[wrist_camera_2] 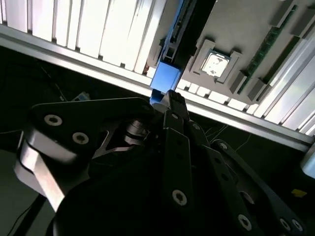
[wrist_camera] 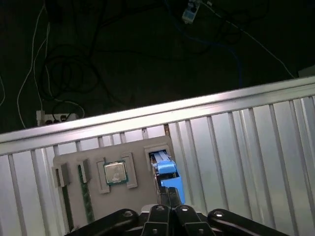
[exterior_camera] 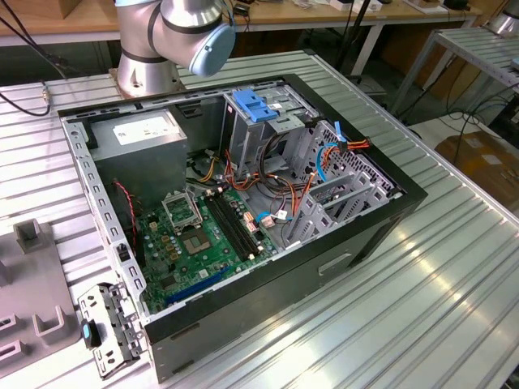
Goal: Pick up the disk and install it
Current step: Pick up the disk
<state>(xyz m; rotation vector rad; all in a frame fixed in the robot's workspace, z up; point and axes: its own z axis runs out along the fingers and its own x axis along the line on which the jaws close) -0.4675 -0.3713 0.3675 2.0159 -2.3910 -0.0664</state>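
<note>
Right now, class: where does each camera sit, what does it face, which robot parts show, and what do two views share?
Exterior view: off the arm, looking down into the open computer case on the table; the arm's joint shows.
First wrist view: on the arm, looking past the gripper at the disk in the grey tray.
Second wrist view: on the arm, past the gripper; shares disk and tray.

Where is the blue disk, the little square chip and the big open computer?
disk [wrist_camera: 168,177], first wrist view, on its bright blue frame.
chip [wrist_camera: 115,172], first wrist view, on the middle of its shiny face.
computer case [exterior_camera: 324,267], exterior view, on its black side wall.
</note>
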